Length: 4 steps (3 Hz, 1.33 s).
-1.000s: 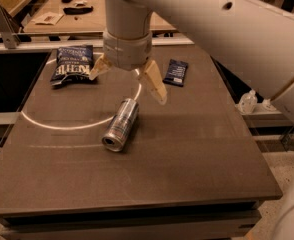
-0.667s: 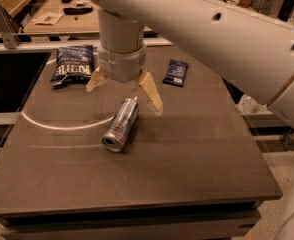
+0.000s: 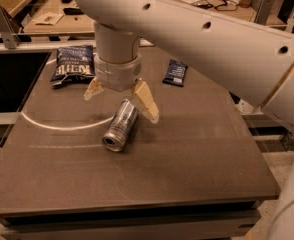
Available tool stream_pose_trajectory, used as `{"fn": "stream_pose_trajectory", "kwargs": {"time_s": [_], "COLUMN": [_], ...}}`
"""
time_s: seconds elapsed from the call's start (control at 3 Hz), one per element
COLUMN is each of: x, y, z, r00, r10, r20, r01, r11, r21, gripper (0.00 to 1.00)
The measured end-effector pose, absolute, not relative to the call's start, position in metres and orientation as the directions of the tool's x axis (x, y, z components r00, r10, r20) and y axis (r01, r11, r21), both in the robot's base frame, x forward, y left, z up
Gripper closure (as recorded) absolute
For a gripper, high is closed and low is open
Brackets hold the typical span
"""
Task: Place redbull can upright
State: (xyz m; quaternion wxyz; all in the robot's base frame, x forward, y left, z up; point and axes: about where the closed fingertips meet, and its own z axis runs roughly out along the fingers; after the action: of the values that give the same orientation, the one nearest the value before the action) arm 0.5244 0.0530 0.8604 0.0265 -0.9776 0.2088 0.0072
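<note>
The redbull can [image 3: 120, 126] lies on its side on the dark table [image 3: 197, 149], its round end facing the front left. My gripper [image 3: 121, 102] hangs open just above the can's far end. One tan finger [image 3: 146, 102] sits to the right of the can. The other finger [image 3: 93, 89] is off to the left and farther back. The fingers do not touch the can.
A dark blue chip bag [image 3: 72, 64] lies at the table's back left. A small dark blue snack packet [image 3: 175, 72] lies at the back right. A pale arc of light [image 3: 62, 126] crosses the left side. Workbenches [image 3: 52, 19] stand behind the table.
My gripper has moved left and lower, down toward the can's far end. The can has not moved.
</note>
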Motion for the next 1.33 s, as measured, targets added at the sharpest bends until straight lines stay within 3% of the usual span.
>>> {"fn": "stream_pose_trajectory", "kwargs": {"time_s": [0.33,1.0,1.33], "x": [0.527,0.506,0.497], "y": [0.046,0.038,0.04], "z": [0.852,0.833,0.827], "r00": [0.92,0.976,0.985], "r10": [-0.391,-0.217,-0.169], "r20": [-0.029,0.032,0.034], "r01": [-0.392,-0.218,-0.17], "r11": [-0.919,-0.976,-0.985], "r21": [-0.036,0.015,0.026], "gripper": [0.0,0.0,0.18]}}
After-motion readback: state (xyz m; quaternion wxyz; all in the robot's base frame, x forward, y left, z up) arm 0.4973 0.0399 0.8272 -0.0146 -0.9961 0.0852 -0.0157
